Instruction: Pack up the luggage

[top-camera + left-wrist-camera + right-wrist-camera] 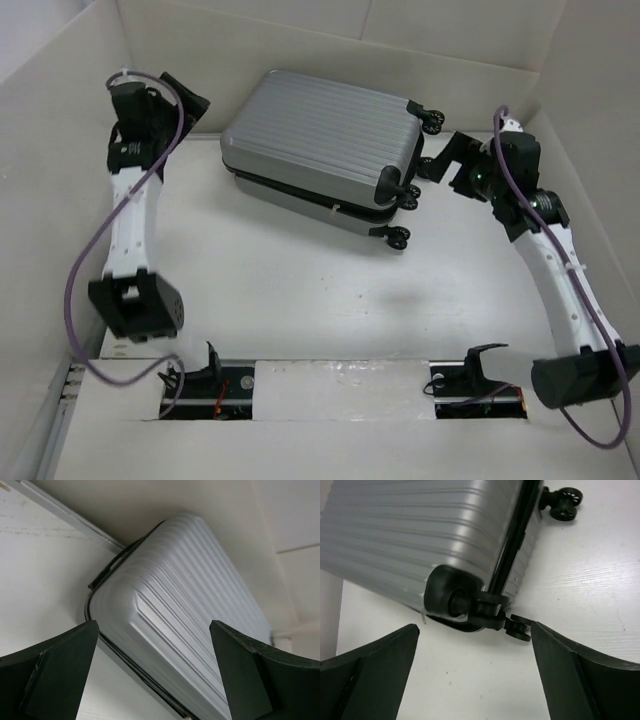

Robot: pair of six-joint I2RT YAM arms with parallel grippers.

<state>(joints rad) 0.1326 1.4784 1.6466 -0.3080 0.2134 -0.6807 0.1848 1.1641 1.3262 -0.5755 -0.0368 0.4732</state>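
The luggage [320, 140] is a silver-grey ribbed hard-shell suitcase lying flat and closed at the back of the table, its black wheels [400, 237] pointing right. My left gripper [190, 105] hovers off its left end, open, with the ribbed shell [185, 605] in front of the fingers and nothing between them. My right gripper [440, 160] is open just off the wheel end, apart from it. In the right wrist view a black spinner wheel [470, 605] sits just beyond the open right gripper [475, 630]. The suitcase's inside is hidden.
White walls [60, 120] enclose the table on the left, back and right, with the suitcase close to the back wall [150, 505]. Both arm bases and two dark cutouts [210, 390] sit along the near edge.
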